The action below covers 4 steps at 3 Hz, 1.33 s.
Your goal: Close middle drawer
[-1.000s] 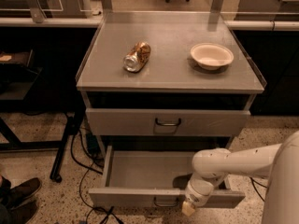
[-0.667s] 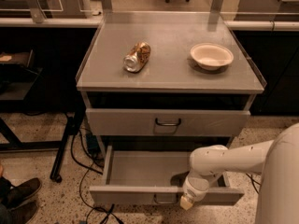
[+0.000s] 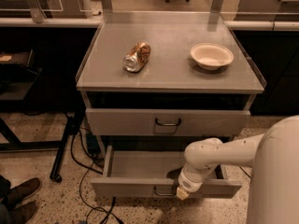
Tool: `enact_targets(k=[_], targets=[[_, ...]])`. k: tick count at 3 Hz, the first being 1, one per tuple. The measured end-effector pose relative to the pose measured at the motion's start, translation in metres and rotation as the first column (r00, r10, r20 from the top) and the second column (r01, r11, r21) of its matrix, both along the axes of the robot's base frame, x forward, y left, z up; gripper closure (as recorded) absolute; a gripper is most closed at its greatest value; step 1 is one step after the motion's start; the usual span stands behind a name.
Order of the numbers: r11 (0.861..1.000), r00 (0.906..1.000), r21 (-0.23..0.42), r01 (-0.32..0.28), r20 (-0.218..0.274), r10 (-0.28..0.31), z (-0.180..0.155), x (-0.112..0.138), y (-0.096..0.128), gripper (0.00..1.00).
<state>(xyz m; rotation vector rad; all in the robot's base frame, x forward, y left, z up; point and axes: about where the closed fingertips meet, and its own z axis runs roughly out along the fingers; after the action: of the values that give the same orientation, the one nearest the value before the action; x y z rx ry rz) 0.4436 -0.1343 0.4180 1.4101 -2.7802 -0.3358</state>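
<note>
1. Middle drawer [image 3: 126, 188] sits pulled out under the top drawer [image 3: 117, 121], front panel slightly further in than a second ago.
2. Gripper [image 3: 182, 193] against the panel just right of the handle [image 3: 163, 191], tracking inward; open or closed, can't tell.
3. Push looks effective; most travel remains.

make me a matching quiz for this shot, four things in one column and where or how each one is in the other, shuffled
Things
1. metal can
2. shallow white bowl
3. wide grey metal middle drawer
4. white arm's gripper

Places or states
A. pulled out
B. down at the open drawer's front panel
C. upright, on the picture's right of the grey cabinet top
D. lying on its side, on the picture's left of that top

Pairs: 1-D, 2-C, 3-A, 4-B
</note>
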Motion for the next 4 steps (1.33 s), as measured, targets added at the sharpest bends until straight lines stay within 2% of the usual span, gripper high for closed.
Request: enact_targets(k=[1, 2, 4], targets=[[1.0, 1.0, 0.0, 0.0, 0.0, 0.0, 0.0, 0.0, 0.0, 1.0], [1.0, 1.0, 0.0, 0.0, 0.0, 0.0, 0.0, 0.0, 0.0, 0.88], [1.0, 1.0, 0.0, 0.0, 0.0, 0.0, -0.0001, -0.0001, 0.0, 0.42]])
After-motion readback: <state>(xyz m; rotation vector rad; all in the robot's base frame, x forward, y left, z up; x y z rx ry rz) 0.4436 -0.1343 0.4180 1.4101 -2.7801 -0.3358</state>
